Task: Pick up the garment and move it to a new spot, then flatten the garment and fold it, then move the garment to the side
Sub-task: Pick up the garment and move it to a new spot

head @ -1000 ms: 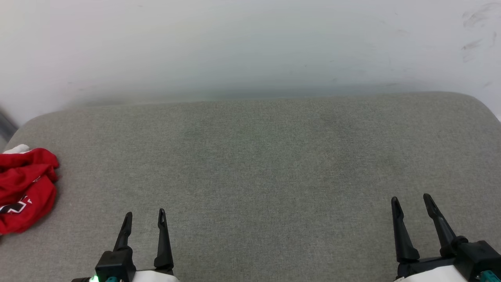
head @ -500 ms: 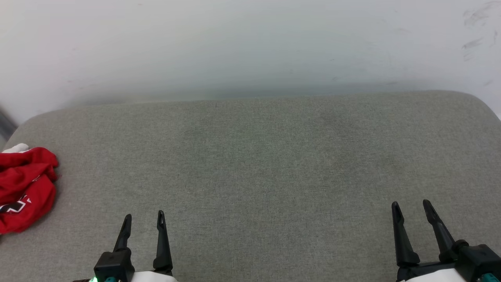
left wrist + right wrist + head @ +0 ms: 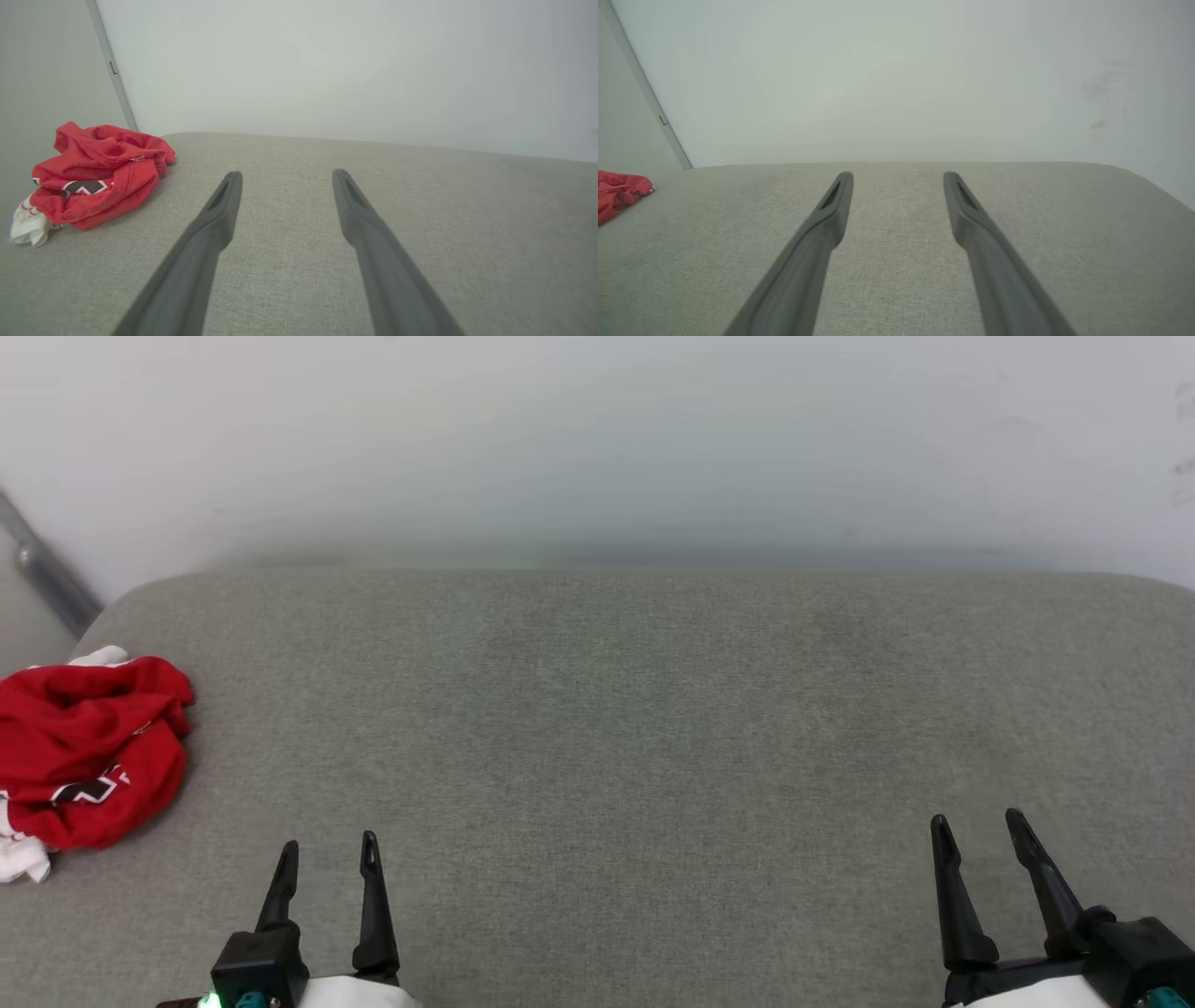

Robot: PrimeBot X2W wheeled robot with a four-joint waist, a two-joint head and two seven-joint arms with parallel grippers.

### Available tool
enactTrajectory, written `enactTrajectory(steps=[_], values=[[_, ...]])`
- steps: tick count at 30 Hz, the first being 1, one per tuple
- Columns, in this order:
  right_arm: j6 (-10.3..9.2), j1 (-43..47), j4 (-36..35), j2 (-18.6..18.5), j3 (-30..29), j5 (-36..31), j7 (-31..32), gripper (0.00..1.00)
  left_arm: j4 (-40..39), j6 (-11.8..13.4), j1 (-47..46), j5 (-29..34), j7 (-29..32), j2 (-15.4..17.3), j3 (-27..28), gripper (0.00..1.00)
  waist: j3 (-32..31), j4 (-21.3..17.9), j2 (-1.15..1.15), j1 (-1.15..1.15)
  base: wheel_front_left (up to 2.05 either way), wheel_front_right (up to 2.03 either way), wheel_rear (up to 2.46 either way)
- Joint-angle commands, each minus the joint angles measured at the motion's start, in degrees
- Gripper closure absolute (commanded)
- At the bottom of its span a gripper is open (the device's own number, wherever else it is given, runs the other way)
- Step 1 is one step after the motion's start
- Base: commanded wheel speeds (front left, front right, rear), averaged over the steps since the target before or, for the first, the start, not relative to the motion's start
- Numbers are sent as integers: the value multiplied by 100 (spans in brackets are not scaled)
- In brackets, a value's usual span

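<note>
The garment (image 3: 89, 751) lies crumpled in a red heap at the left end of the grey cushion, with a white sleeve poking out below and a bit of black lettering showing. It also appears in the left wrist view as the garment (image 3: 96, 175) and at the far left of the right wrist view as the garment (image 3: 619, 191). My left gripper (image 3: 327, 849) is open near the front edge, to the right of the heap and apart from it. At the lower right my right gripper (image 3: 976, 826) stands open, holding nothing.
The grey fabric cushion (image 3: 635, 728) spreads wide between and beyond the grippers. A white wall (image 3: 597, 439) rises right behind it. A grey metal bar (image 3: 47, 574) slants at the far left corner, past the cushion's left edge.
The head camera has turned left, so the garment sits further into the picture with its white sleeve now visible. Both grippers stay open and low in the view.
</note>
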Motion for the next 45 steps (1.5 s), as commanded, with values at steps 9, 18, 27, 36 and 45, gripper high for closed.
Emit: enactTrajectory(steps=[9, 18, 27, 36, 45], values=[[-2, 68, -77, -1, 97, -82, -14, 0, -97, 17, 43, -90, -16, 3, 199, 0, 1, 677, 0, 0, 0, 0, 0], [-2, 35, -130, -1, 124, -164, -14, 0, -66, 1, -46, -142, -16, 4, 385, 0, 75, 1365, 0, 0, 0, 0, 0], [-2, 44, -159, -1, 180, -227, -14, 0, -139, 115, -12, -225, -16, 4, 408, 0, 127, 1990, 0, 0, 0, 0, 0], [-2, 39, -164, -1, 171, -301, -14, 0, -162, 190, 50, -292, -16, 4, 413, 0, 143, 2331, 0, 0, 0, 0, 0], [-2, -2, -157, -2, 226, -360, -14, 0, -171, 121, -139, -320, -16, 5, 447, 0, 162, 2289, 0, 0, 0, 0, 0]])
